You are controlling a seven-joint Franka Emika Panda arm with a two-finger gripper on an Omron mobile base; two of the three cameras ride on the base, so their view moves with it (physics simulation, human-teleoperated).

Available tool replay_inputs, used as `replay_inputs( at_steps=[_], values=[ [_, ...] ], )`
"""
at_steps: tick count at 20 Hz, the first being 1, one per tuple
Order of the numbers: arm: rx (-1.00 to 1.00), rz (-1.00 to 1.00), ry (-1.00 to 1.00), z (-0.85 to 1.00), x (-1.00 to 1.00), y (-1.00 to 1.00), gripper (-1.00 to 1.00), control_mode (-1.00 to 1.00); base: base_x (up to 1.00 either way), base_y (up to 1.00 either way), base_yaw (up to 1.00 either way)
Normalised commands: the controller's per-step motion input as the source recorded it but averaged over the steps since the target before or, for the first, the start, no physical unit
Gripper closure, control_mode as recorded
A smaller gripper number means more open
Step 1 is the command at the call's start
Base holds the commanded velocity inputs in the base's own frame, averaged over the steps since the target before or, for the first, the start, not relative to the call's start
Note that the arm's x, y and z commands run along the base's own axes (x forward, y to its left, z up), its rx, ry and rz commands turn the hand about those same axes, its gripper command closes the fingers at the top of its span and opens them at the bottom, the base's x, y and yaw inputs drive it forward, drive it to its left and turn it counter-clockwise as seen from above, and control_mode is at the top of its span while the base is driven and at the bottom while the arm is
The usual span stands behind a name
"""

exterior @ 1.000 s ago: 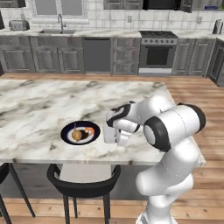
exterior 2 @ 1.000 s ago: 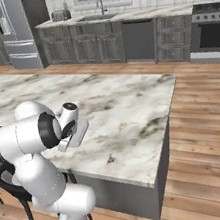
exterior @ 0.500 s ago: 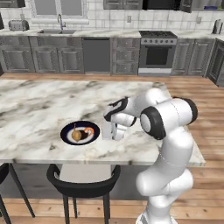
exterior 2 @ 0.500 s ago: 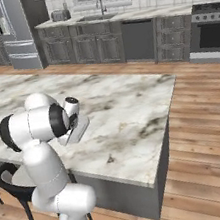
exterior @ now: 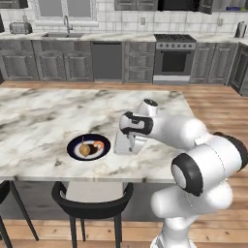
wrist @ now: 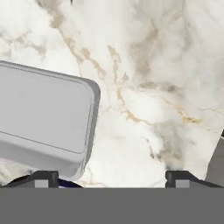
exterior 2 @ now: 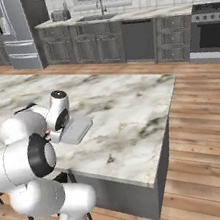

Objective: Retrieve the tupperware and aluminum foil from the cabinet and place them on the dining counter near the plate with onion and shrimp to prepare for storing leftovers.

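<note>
— Tupperware [wrist: 43, 120] sits flat on the counter [exterior: 43, 116], close to the front edge, just right of the plate [exterior: 88, 147].

— And the gripper [wrist: 111, 177]?

— Jaws spread wide, holding nothing. In the hand view one tip sits at the tub's near edge, the other well off over bare marble.

— Is the tub touching the plate?

— Just beside it; I can't tell whether rim meets rim. From the left base view the tub [exterior: 127, 144] is partly behind the hand, and the plate carries its orange and yellowish pieces at the centre.

— What about the right side?

— From there the tub [exterior 2: 77, 129] lies flat on the marble, poking out beside the wrist, well away from the counter's far corner. A black stool [exterior: 92, 202] stands under the front edge, below the plate.
</note>
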Motion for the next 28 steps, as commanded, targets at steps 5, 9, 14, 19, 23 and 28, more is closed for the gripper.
replay_inputs(
  at_steps=[5,9,14,19,23,28],
  values=[
    [-0.07,-0.01,-0.13,1.0,-0.93,-0.17,-1.0,-1.0,0.0,0.0,0.0],
    [-0.05,-0.04,-0.05,1.0,-0.79,-0.34,-1.0,-1.0,0.0,0.0,0.0],
    [-0.04,-0.07,-0.01,1.0,-0.92,-0.47,-1.0,-1.0,0.0,0.0,0.0],
    [0.0,-0.04,-0.05,1.0,-0.71,-0.61,-1.0,-1.0,0.0,0.0,0.0],
    [0.0,0.0,-0.08,1.0,-0.57,-0.59,-1.0,-1.0,0.0,0.0,0.0],
    [0.0,0.0,-0.06,0.88,-0.36,-0.33,-1.0,-1.0,0.0,0.0,0.0]
  ],
)
